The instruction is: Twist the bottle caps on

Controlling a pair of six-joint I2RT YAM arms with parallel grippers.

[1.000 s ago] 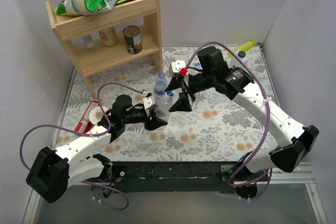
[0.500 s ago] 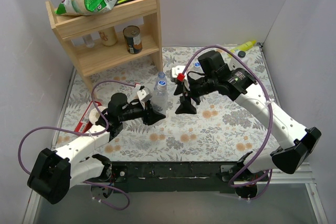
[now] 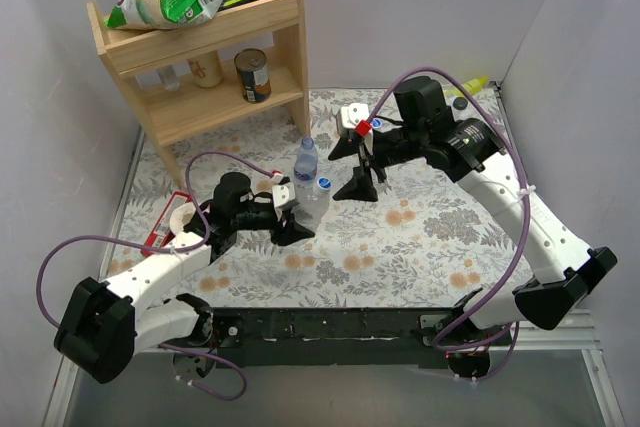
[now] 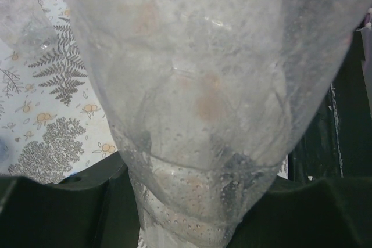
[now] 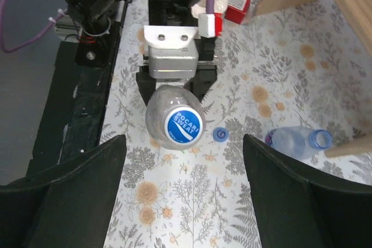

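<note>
The left hand (image 3: 298, 221) is clamped round the lower body of a clear bottle (image 5: 158, 113), holding it upright above the floral-print worktop (image 3: 430, 237). Its thin plastic is crinkled and beaded with droplets inside (the left wrist view shows little else). A round blue cap (image 5: 183, 125) with white lettering sits on its neck. The right hand (image 3: 352, 169) hovers above it, holding nothing, its dark wedge-shaped fingers (image 5: 75, 190) spread wide. A loose cap (image 5: 221, 135), small and blue, lies on the worktop below the bottle. A second bottle (image 5: 290, 142), also clear, stands near.
</note>
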